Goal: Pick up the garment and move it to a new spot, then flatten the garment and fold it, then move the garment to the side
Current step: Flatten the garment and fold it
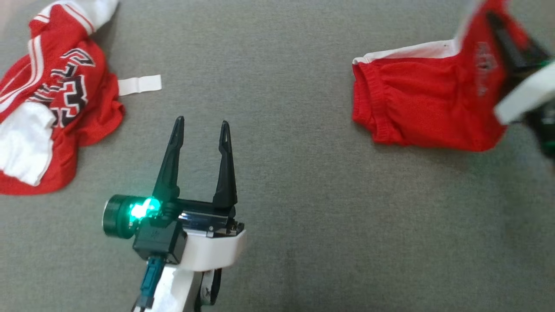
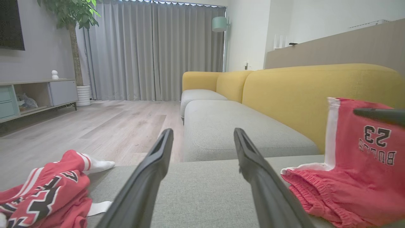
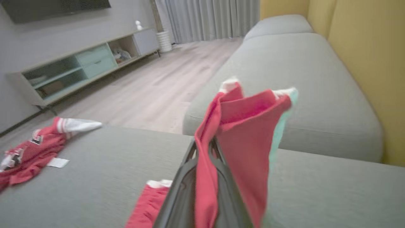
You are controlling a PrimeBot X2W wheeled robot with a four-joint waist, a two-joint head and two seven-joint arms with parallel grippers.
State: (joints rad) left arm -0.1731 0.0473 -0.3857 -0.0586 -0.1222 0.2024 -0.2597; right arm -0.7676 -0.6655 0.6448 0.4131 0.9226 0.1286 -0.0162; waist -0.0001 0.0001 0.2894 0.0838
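Observation:
A pair of red shorts (image 1: pixel 416 104) with a white side stripe is partly lifted off the grey cushion at the right. My right gripper (image 1: pixel 505 39) is shut on its upper edge, and the red cloth (image 3: pixel 234 139) drapes between and over the dark fingers. The shorts (image 2: pixel 357 171) show a "23" print, with one right finger (image 2: pixel 379 114) at their top. My left gripper (image 1: pixel 201 125) stands open above bare cushion in the middle, holding nothing, its fingers (image 2: pixel 148 177) spread wide apart.
A crumpled red and white jersey (image 1: pixel 47 99) lies at the left edge of the cushion (image 1: pixel 277 195), with a white tag (image 1: pixel 139 84) beside it. A yellow sofa back (image 2: pixel 316 91) rises at the right. Wooden floor (image 2: pixel 95 126) and a low cabinet (image 3: pixel 85 66) lie beyond.

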